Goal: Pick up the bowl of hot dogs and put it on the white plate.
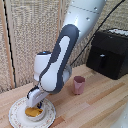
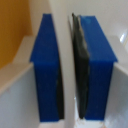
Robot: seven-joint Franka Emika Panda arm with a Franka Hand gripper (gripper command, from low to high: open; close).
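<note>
- Gripper [image 1: 35, 102] of mine pinched the bowl's [image 1: 34, 112] thin rim at its twelve o'clock edge.
- Bowl sat centred on the plate [image 1: 17, 117].
- It looked light, stiff and slippery; hot dogs [image 2: 12, 30] filled it.

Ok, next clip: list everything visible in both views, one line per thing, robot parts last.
white plate: one, white with a patterned rim, on the wooden table at the exterior view's lower left.
hot dog bowl: one, pale, sitting on the plate under the pincer; its thin rim runs between the blue pads in the wrist view.
hot dogs: orange-yellow food, count unclear, inside the bowl.
pink cup: one, pink, upright on the table, to the exterior view's right of the arm.
black appliance: one, black, far exterior-view right.
wooden table: one, light wood.
arm: one, white and grey.
pincer: one, blue pads closed on the bowl rim.
</note>
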